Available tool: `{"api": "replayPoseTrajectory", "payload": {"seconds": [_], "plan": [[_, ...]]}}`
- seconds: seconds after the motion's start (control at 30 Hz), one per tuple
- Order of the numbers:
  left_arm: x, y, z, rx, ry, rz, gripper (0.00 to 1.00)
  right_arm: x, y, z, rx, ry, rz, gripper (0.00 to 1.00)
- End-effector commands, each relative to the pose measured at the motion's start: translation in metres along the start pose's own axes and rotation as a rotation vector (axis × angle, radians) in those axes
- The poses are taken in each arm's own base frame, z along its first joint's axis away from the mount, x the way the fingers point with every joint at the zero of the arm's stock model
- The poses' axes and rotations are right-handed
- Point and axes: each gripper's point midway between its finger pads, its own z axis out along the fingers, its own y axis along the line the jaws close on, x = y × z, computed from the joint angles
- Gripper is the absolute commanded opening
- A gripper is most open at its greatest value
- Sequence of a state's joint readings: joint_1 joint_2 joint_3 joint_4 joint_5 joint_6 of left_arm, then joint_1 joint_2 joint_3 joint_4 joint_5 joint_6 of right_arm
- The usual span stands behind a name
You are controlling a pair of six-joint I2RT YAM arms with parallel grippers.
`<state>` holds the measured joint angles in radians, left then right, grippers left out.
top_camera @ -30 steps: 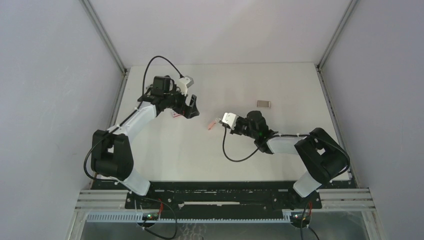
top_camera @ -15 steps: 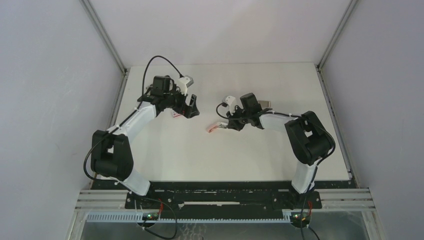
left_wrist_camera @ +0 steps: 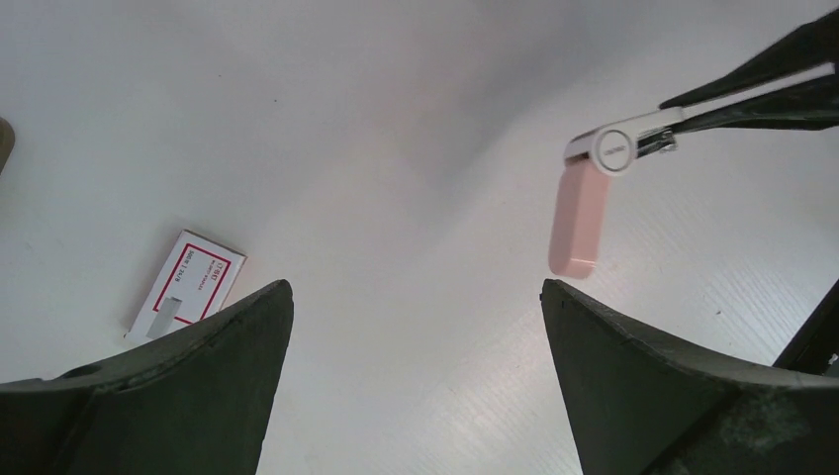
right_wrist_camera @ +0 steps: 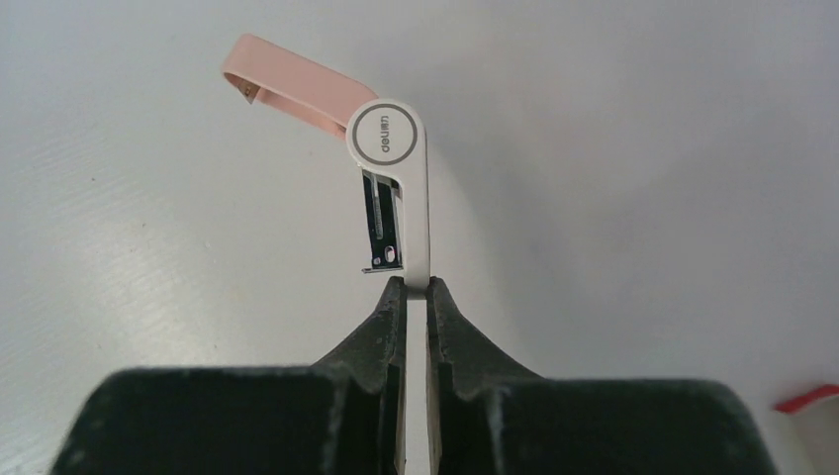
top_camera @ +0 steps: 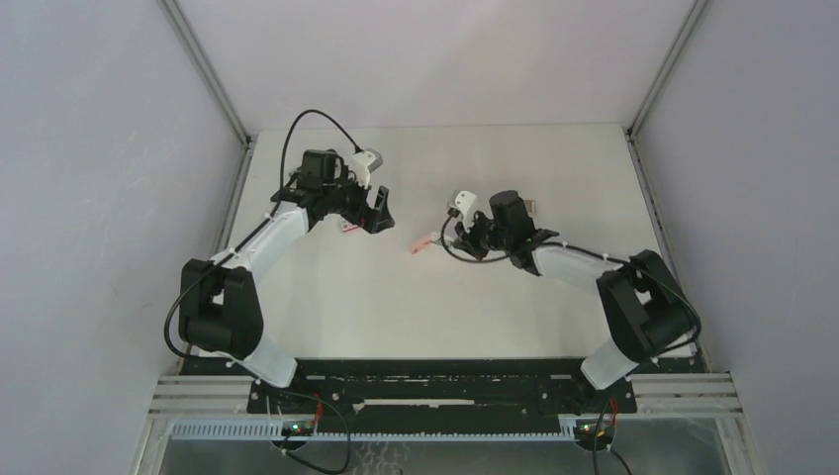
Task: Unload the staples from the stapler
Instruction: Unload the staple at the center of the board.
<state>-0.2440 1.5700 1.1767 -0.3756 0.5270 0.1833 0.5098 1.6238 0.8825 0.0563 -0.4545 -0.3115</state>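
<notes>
1 pink-and-white plastic stapler (right_wrist_camera: 398, 148), pink lid (right_wrist_camera: 287, 84) hinged open to expose magazine (right_wrist_camera: 381, 223); staples not discernible. Right tool (right_wrist_camera: 414, 289) clamped on white arm, over white counter (top_camera: 346, 307); left tool (left_wrist_camera: 414, 297) spread wide, empty

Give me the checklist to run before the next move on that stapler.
1. Right gripper shut on the stapler, gripping its white arm: ok.
2. Pink cover swung open, away from the magazine: ok.
3. Staples present in the magazine: cannot tell; the channel is too dark and small to read.
4. Left gripper open, nothing between its fingers: ok.
5. Left gripper lined up on the stapler: not ok; the stapler sits off to one side of its fingers in the left wrist view.
6. Red-and-white box away from the stapler, lying flat on the table: ok.
</notes>
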Motion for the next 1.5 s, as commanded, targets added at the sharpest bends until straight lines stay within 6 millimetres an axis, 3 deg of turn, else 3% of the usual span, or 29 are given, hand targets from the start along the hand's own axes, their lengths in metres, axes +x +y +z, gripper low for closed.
{"api": "replayPoseTrajectory", "payload": {"seconds": [0.0,0.23,0.3,0.4,0.67,0.8,1.0,1.23,1.47], "plan": [[-0.014,-0.004,-0.012,-0.003,-0.056,0.018,1.00,-0.063,0.000,-0.018,0.143,-0.254,-0.347,0.00],[-0.015,-0.001,-0.014,-0.022,-0.057,0.034,1.00,-0.080,0.003,-0.027,0.484,-0.402,-0.847,0.00],[-0.015,-0.002,-0.015,-0.019,-0.055,0.039,1.00,-0.096,0.005,-0.037,0.605,-0.486,-0.950,0.00],[-0.016,-0.003,-0.016,-0.013,-0.057,0.042,1.00,-0.100,0.007,-0.038,0.714,-0.506,-1.056,0.00],[-0.015,-0.007,-0.015,0.005,-0.060,0.034,1.00,-0.098,0.010,-0.033,0.628,-0.485,-0.907,0.00],[-0.018,-0.014,-0.014,0.050,-0.063,0.045,1.00,-0.101,0.034,-0.037,0.543,-0.561,-0.950,0.00],[-0.029,-0.045,-0.015,0.232,-0.045,0.159,1.00,-0.088,0.046,-0.032,0.486,-0.563,-1.027,0.00],[-0.028,-0.091,-0.017,0.468,0.040,0.271,1.00,-0.080,0.049,-0.033,0.434,-0.553,-1.057,0.00],[-0.013,-0.109,-0.003,0.534,0.150,0.306,1.00,-0.083,0.052,-0.036,0.447,-0.575,-1.098,0.00]]}}
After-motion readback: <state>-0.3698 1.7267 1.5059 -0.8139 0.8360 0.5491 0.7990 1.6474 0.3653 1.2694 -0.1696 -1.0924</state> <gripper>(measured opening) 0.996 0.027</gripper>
